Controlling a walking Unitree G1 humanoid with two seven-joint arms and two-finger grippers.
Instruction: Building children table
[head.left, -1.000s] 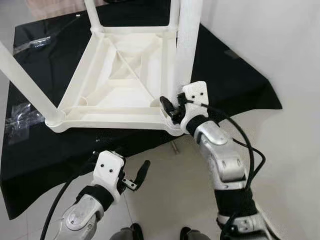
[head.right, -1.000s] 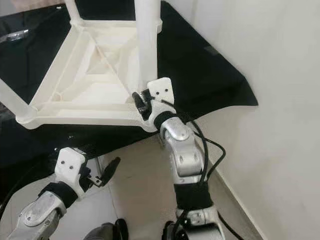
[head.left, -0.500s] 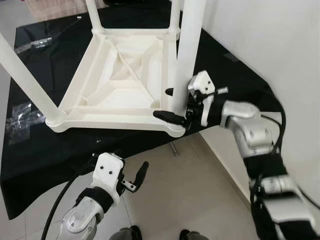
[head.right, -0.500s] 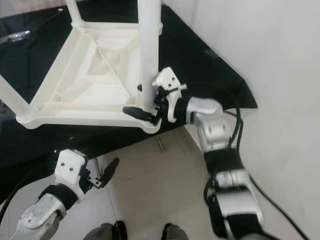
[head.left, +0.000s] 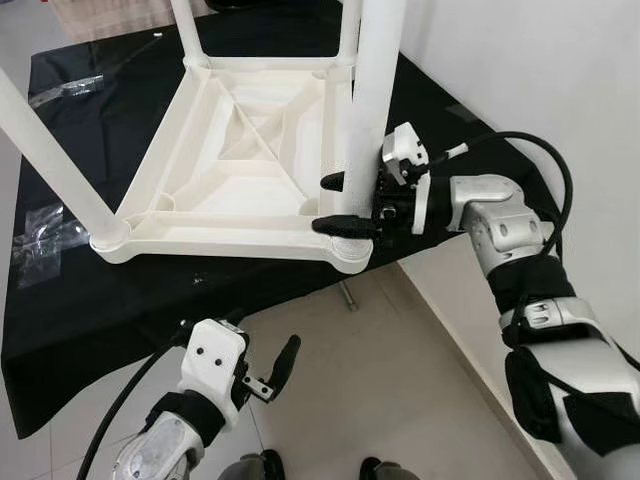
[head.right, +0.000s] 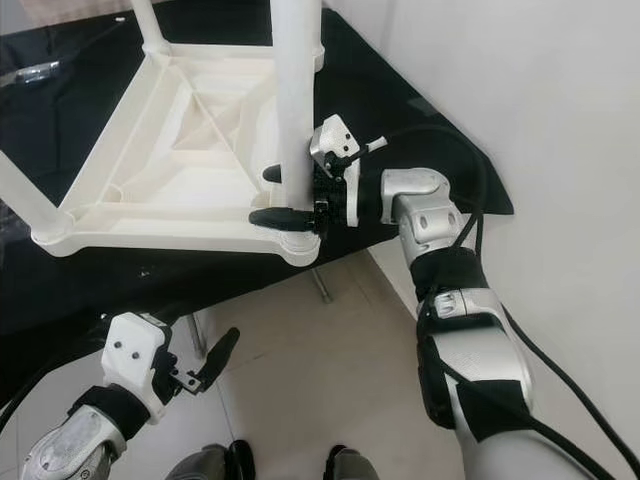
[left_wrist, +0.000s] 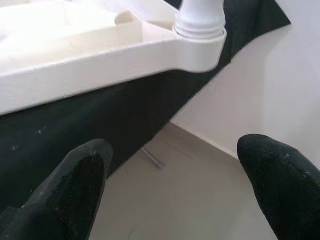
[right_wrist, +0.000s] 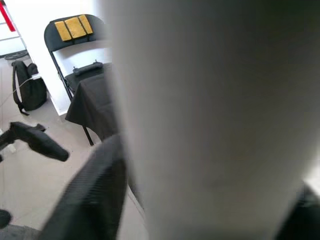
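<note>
**Seating the last leg on the kids' table**

The table (head.left: 250, 170) is flipped upside down on a black cloth (head.left: 90, 300) over a bench, near corner hanging right at the cloth's edge. My right gripper (head.left: 345, 205) is around the near-right leg (head.left: 372, 90) just above its socket, one black finger on each side of the tube, closed on it as far as I can tell. The wrist camera there is mostly white plastic.

My take on doing this bit well: keep the leg dead upright over the socket and twist or push straight along its axis. A grip this low gives good control of the joint but not much leverage, so any sideways lean would just bind it. The tabletop isn't pinned by anything, so a hard push could skid it on the cloth. Probably worth bringing the left gripper (head.left: 270, 370) up to brace the rim. Right now it hangs low in front of the bench over the tiled floor (head.left: 400, 400), fingers apart, holding nothing.

Material-wise it's all smooth, slightly glossy off-white moulded plastic. Legs are plain round tubes, each ending in a stepped collar at a rounded corner socket. The underside is a square frame with diagonal ribs. Slick stuff, so I wouldn't trust a light pinch. The cloth is matte, with clear plastic bags (head.left: 40, 240) lying on it by the far-left side.
</note>
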